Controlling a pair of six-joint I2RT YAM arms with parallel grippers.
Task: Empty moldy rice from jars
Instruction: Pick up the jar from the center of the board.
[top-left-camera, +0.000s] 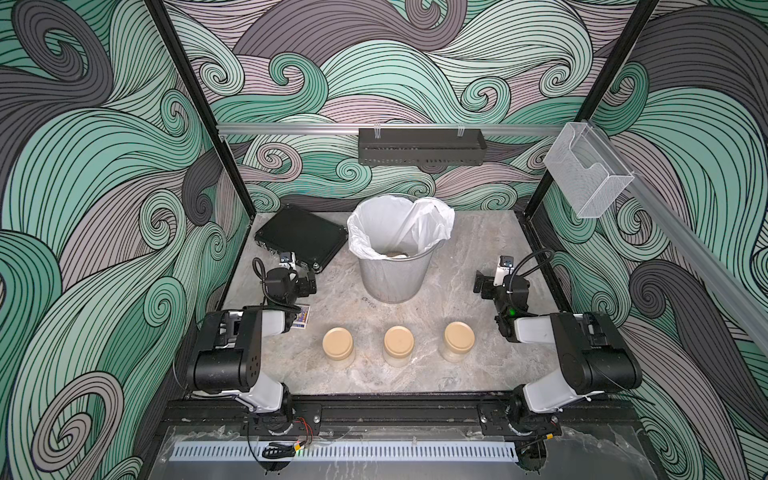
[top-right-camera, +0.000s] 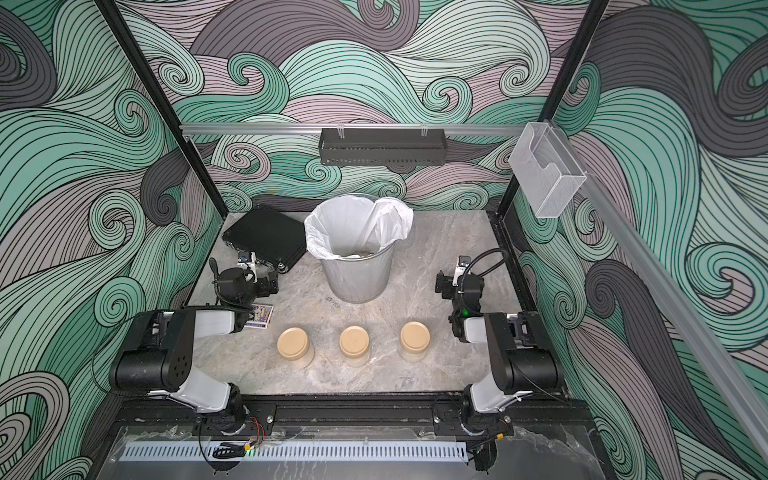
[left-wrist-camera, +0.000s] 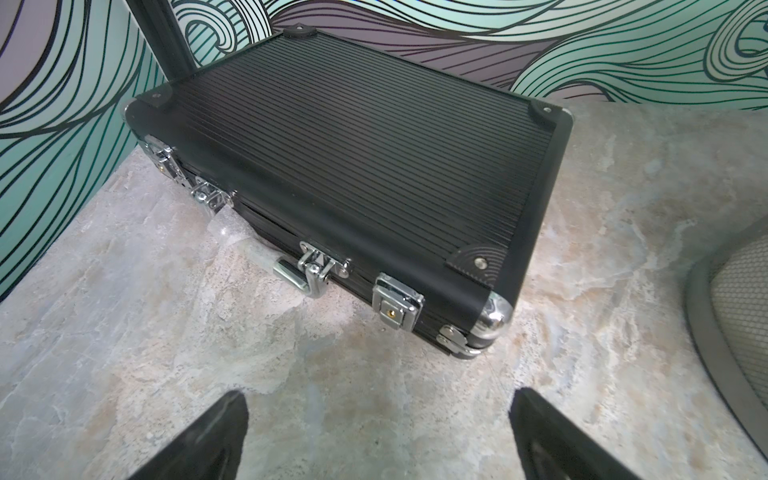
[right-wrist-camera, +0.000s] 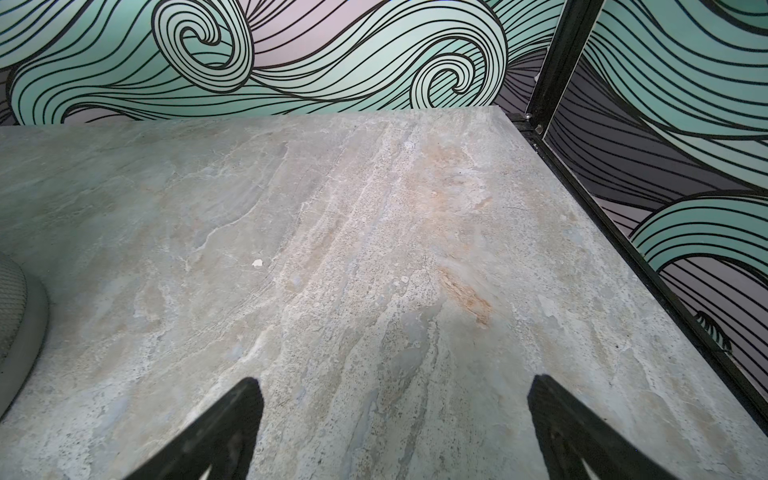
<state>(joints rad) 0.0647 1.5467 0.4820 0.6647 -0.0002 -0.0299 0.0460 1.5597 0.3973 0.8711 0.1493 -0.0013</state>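
Risks, largest first. The wastebasket was tall, light-looking mesh, mid-table and far of the jars. An arm clipping its rim on the way to pour could probably tip it. Its white liner was bunched at the far-right rim with a fold hanging into the mouth, so a pour on that side might run off onto the table. The black case, far left, sat close to the left gripper, which made a wide swing a collision risk. Both grippers were spread wide and empty, with the right gripper over bare table right of the wastebasket.

The three jars stood upright in a row on the near side, between the arms and apart from each other, tan lids all on. Their smooth clear walls could slip or spin during unscrewing. The moldy rice showed only as a pale band below the lids, and I couldn't read the fill level.
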